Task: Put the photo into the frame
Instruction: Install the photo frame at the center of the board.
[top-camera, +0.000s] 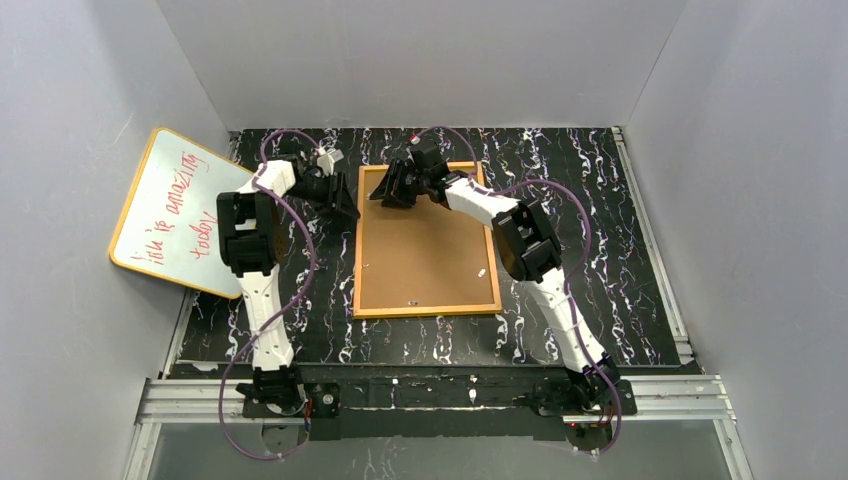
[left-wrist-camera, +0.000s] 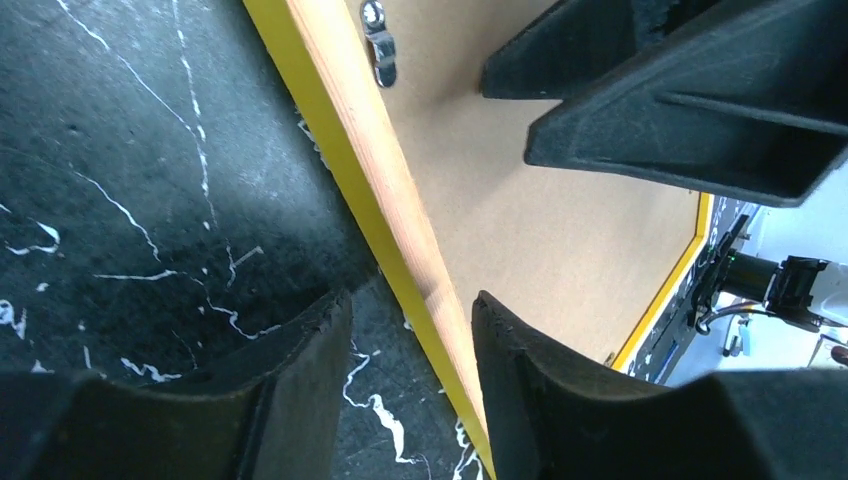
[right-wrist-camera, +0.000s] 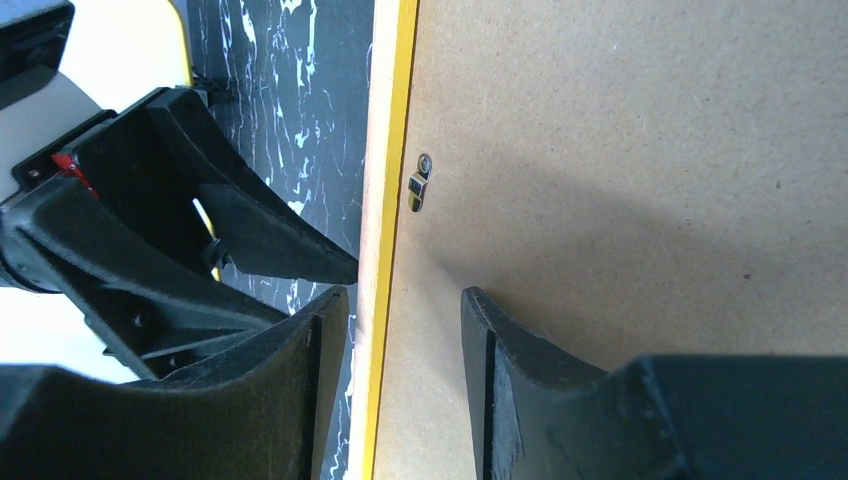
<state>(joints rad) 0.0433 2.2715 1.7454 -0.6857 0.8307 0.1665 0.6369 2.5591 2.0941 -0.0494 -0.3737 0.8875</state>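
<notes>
Left wrist view: left end effector gapes astride the frame edge, right end effector over the backing board.

One frame, one backing board, one whiteboard, two robot arms, one metal clip, possibly more

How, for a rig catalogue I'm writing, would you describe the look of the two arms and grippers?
The left arm and right arm both have white links joined by bulky black joint housings, and a thin purple cable loops loosely along each. The left gripper and right gripper are all black, with wedge-shaped fingers that have rough-textured inner faces.
</notes>
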